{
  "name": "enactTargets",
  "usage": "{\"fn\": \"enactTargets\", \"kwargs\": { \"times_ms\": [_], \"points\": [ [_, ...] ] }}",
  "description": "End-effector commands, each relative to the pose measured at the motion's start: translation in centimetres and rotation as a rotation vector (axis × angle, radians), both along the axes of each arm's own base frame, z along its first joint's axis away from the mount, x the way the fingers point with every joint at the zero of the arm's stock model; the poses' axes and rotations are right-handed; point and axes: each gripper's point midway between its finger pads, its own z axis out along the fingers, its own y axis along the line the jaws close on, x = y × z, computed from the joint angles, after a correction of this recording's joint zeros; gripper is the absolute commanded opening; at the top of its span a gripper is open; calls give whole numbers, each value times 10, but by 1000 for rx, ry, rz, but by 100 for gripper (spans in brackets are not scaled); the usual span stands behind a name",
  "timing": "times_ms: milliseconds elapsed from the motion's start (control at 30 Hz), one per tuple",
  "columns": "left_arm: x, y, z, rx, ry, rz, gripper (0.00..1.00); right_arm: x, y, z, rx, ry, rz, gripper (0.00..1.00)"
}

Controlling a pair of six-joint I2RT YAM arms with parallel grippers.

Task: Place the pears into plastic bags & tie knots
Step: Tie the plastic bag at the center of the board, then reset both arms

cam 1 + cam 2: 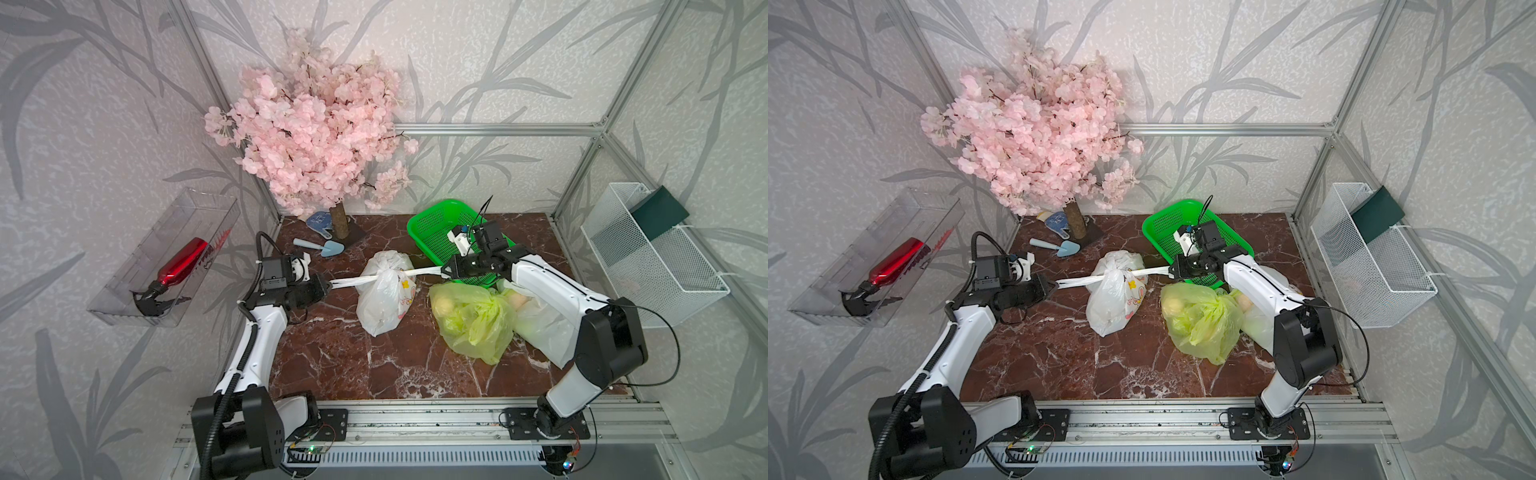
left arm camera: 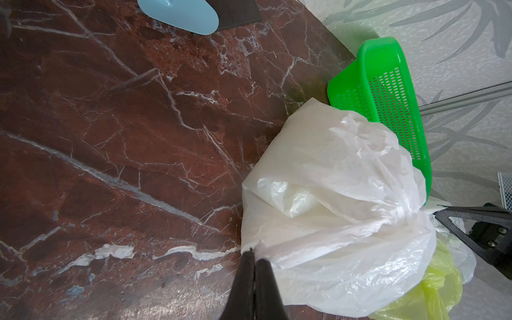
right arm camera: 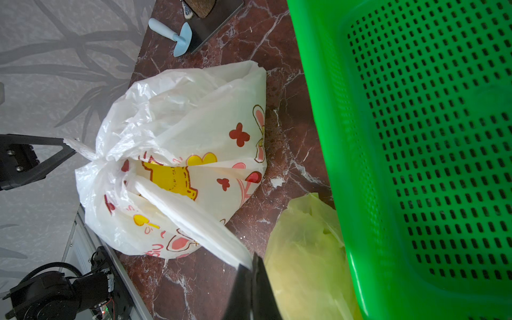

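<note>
Evidently the tying step is in hand. On the marble table (image 1: 374, 365), the white rabbit-print bag (image 1: 384, 307) sits mid-table, bulging, its fruit hidden by crinkled plastic. The yellow-green bag (image 1: 473, 324) and a 2nd white bag (image 1: 536, 328) lie just beside the green basket (image 1: 432, 224). The left gripper (image 1: 328, 286) and right gripper (image 1: 444, 272) are each clamped on 1 handle strap (image 1: 349, 283), both straps taut. Between them the knot (image 1: 384, 275) looks small and bunched. Next, I judge, both jaws release.
</note>
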Motion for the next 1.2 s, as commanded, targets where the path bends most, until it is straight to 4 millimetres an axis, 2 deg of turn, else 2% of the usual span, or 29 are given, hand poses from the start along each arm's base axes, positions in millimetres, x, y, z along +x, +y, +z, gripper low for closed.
{"fn": "enactTargets", "kwargs": {
  "times_ms": [0, 67, 167, 267, 367, 433, 467, 500, 600, 667, 733, 833, 900, 967, 1067, 1100, 1167],
  "points": [
    [10, 26, 29, 50, -79, 84, 7, 14, -29, 16, -20, -32, -81, 31],
    [4, 22, 48, 41, -110, 72, 37, 7, -36, 30, -10, -70, -93, 53],
    [-7, 42, 56, 176, -98, 133, 65, 5, -70, 40, -39, -189, -214, 73],
    [-6, 67, 51, 249, -107, 275, 74, 6, -120, 35, -151, -323, -369, 82],
    [21, 64, 49, 215, -293, 338, 90, 8, -169, 26, -394, -498, -477, 88],
    [31, 61, 45, 365, -404, 373, 99, 8, -190, 20, -512, -605, -507, 97],
    [32, 59, 44, 486, -457, 388, 99, 7, -204, 14, -555, -616, -560, 99],
    [32, 65, 43, 572, -484, 437, 99, 6, -215, 8, -578, -609, -609, 99],
    [28, 92, 23, 677, -446, 587, 99, 4, -233, -11, -551, -627, -700, 99],
    [25, 105, 3, 731, -387, 649, 99, 6, -234, -30, -562, -645, -698, 99],
    [30, 108, -7, 762, -397, 647, 99, 9, -232, -41, -561, -683, -689, 99],
    [41, 97, -2, 754, -458, 559, 99, 14, -225, -56, -567, -706, -634, 99],
    [48, 91, -5, 768, -481, 486, 99, 17, -218, -54, -554, -733, -593, 99],
    [44, 85, -20, 776, -423, 423, 99, 17, -215, -55, -542, -772, -579, 100],
    [38, 93, -37, 794, -435, 481, 99, 14, -215, -65, -527, -817, -589, 100],
    [39, 94, -38, 781, -455, 497, 99, 12, -214, -68, -519, -815, -587, 100],
    [50, 85, -50, 763, -439, 420, 99, 12, -213, -71, -516, -848, -584, 99]
  ]
}}
